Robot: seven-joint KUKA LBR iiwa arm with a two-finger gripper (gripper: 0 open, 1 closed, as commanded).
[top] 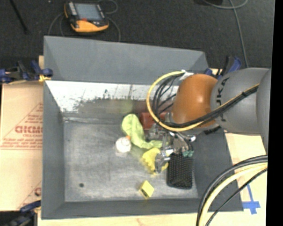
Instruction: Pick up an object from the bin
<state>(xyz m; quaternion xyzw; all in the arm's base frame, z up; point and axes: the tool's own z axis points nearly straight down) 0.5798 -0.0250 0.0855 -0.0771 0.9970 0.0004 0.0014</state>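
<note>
Small yellow block lies by the near wall of the bin. Farther in, right of middle, the jaws of the arm hang over a crumpled yellow lump, just left of a black mesh pad. Whether the jaws are released or clenched cannot be told. A yellow-green cloth and a white knob lie to the left.

Six loose things are counted in one grey metal bin: one crumpled yellow-green cloth, one crumpled yellow lump, one small yellow block, one small white round piece, one black mesh pad, and one reddish-brown thing, partly hidden, whose kind cannot be told
</note>
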